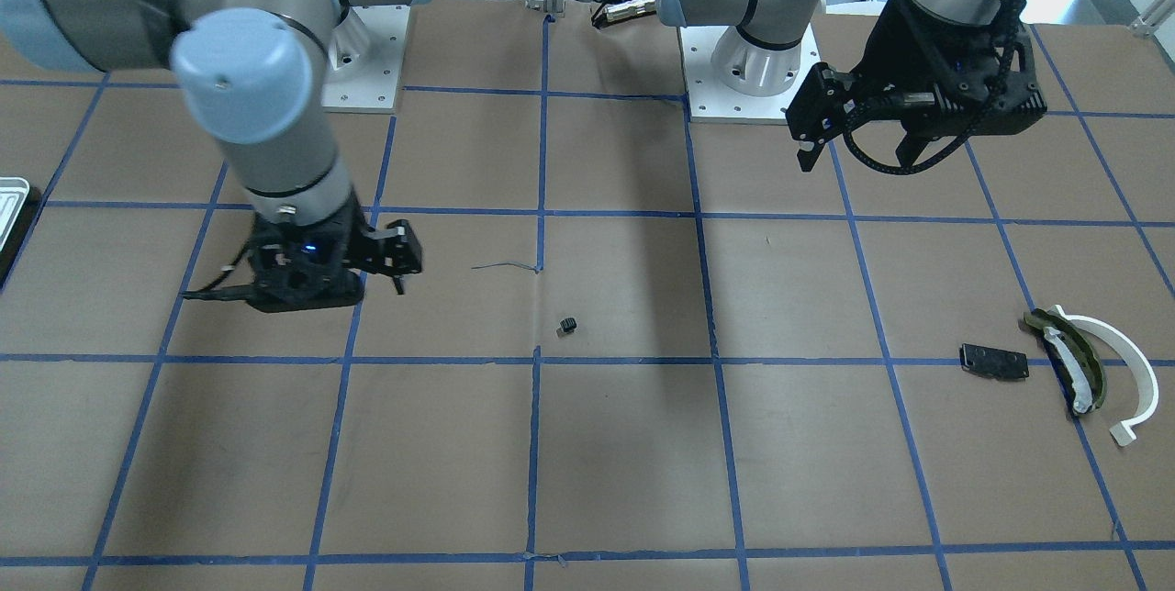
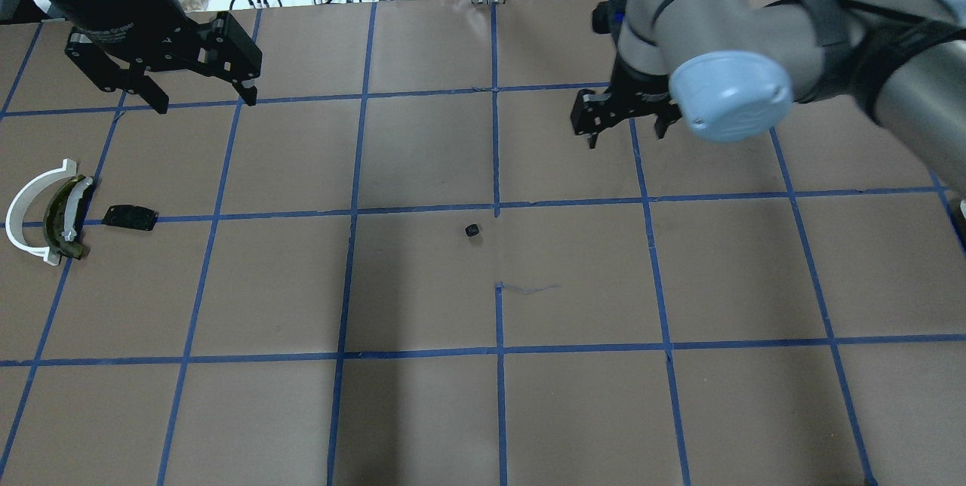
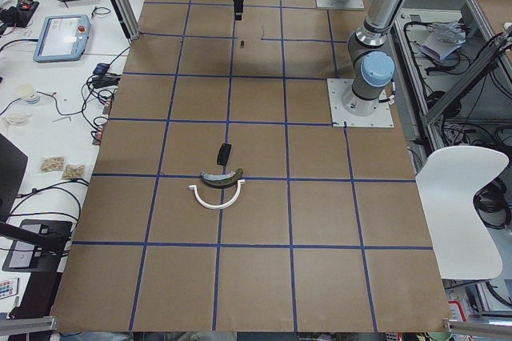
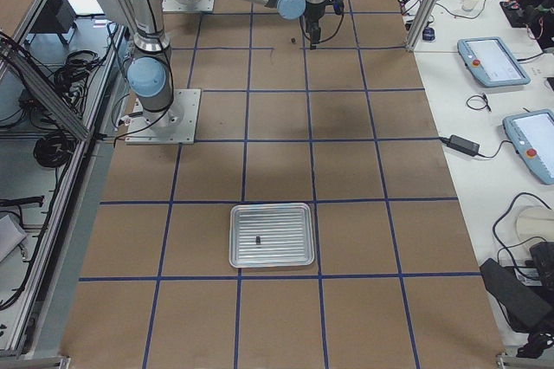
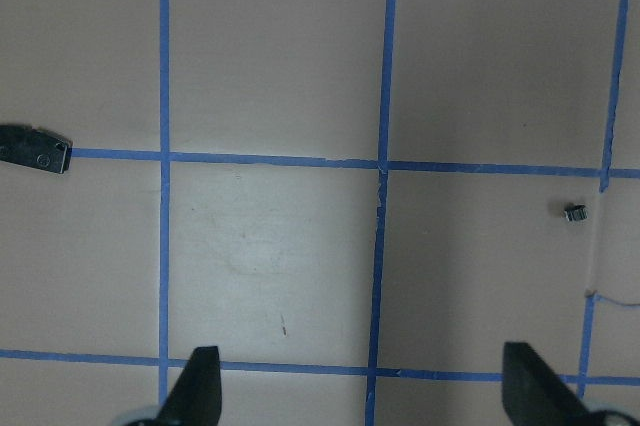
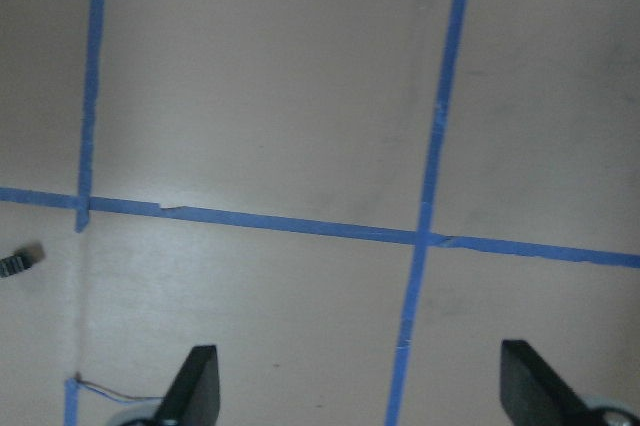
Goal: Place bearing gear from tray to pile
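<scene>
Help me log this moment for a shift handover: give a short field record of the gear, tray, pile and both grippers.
bearing gear: small dark part lying alone near the middle of the table, in neither gripper
tray: at the robot's right end; one small dark item lies in it
pile: black plate, olive curved piece and white arc, at the left end
left gripper: open, empty, high above the table, between the pile and the gear
right gripper: open, empty, to the gear's right
status: gear not yet at the pile
</scene>
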